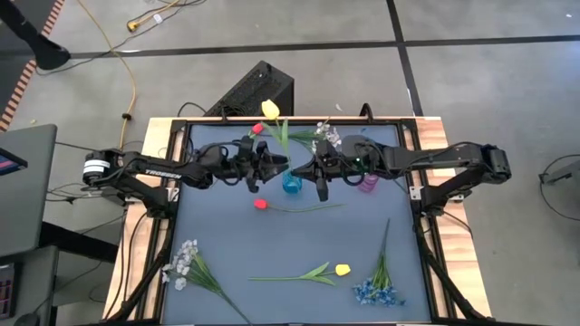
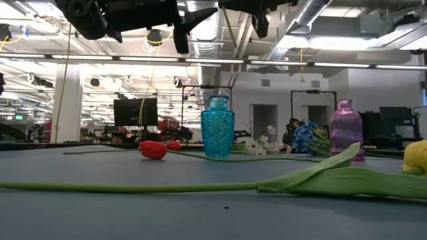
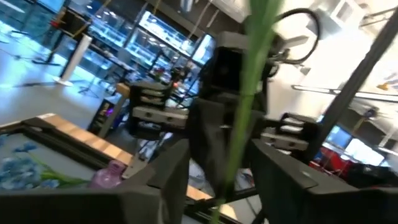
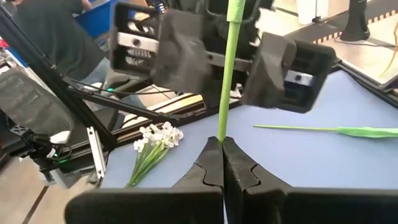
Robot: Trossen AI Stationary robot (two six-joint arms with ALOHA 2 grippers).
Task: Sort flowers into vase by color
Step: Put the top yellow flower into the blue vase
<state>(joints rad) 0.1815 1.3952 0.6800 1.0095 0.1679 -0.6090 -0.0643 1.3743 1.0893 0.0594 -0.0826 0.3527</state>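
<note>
A yellow tulip (image 1: 270,110) is held in the air over the blue vase (image 1: 292,184), and its green stem (image 4: 227,74) runs between both grippers. My right gripper (image 4: 222,142), over the vase's right side (image 1: 319,186), is shut on the stem. My left gripper (image 3: 221,158) is open, left of the vase (image 1: 272,167); its fingers stand on either side of the stem. A purple vase (image 1: 367,183) stands to the right. On the table lie a red tulip (image 1: 261,205), another yellow tulip (image 1: 343,269), a white spray (image 1: 184,263) and a blue spray (image 1: 379,290). My right gripper pinches the yellow tulip's green stem (image 4: 222,134) between its shut fingertips, at the free ends only. From the pinch the stem runs straight on past the fingertips and between the left gripper's open fingers. The tulip is lifted clear of the table.
More white blossoms (image 1: 328,136) and a small red bud (image 1: 257,129) lie near the table's far edge. A raised black frame (image 1: 161,181) borders the mat. The two vases stand close together at mid-table (image 2: 218,127) (image 2: 346,127), under both arms.
</note>
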